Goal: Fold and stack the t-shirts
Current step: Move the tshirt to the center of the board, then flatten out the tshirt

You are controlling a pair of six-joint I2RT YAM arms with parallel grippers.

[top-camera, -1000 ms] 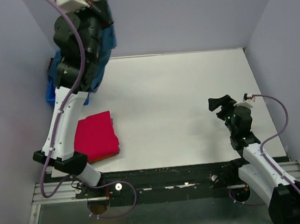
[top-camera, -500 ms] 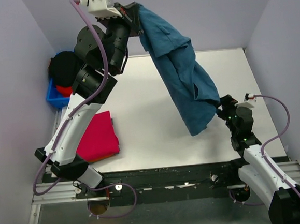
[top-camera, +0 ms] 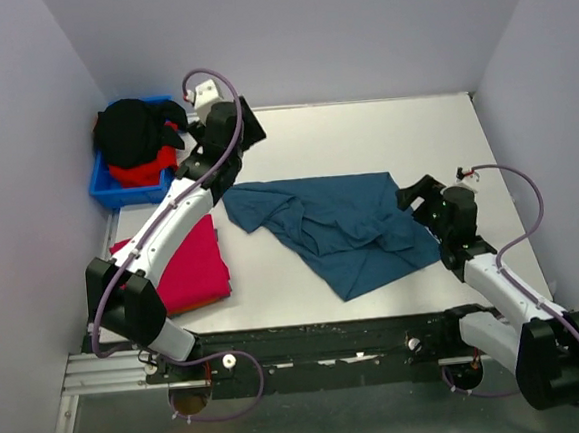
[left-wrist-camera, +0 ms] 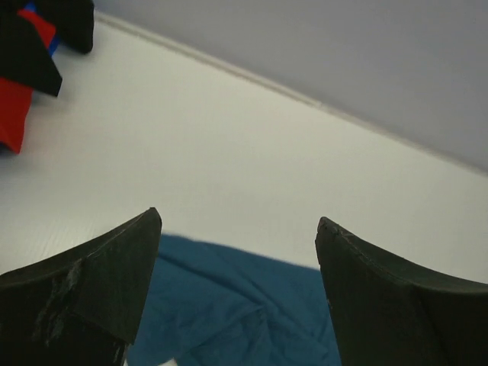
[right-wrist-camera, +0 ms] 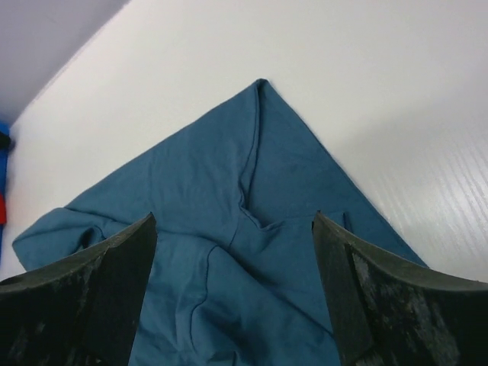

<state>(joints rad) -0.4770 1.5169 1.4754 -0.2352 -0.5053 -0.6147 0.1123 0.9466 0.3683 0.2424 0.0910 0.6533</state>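
Note:
A large teal-blue t-shirt lies crumpled and partly spread in the middle of the table. My left gripper hangs open above the shirt's far left corner, with nothing between its fingers. In the left wrist view the gripper has the teal cloth below it. My right gripper is open just over the shirt's right edge. The right wrist view shows this gripper empty above the teal cloth. A folded crimson-pink t-shirt lies at the near left. Black and red t-shirts are piled in the bin.
The small blue bin stands at the far left corner beside the left wall. Walls close the table at the back and on both sides. The arms' rail runs along the near edge.
My left arm swung the teal shirt up from the bin and over the table, then let it go. The shirt now lies on the table. The right gripper is now over its right edge.

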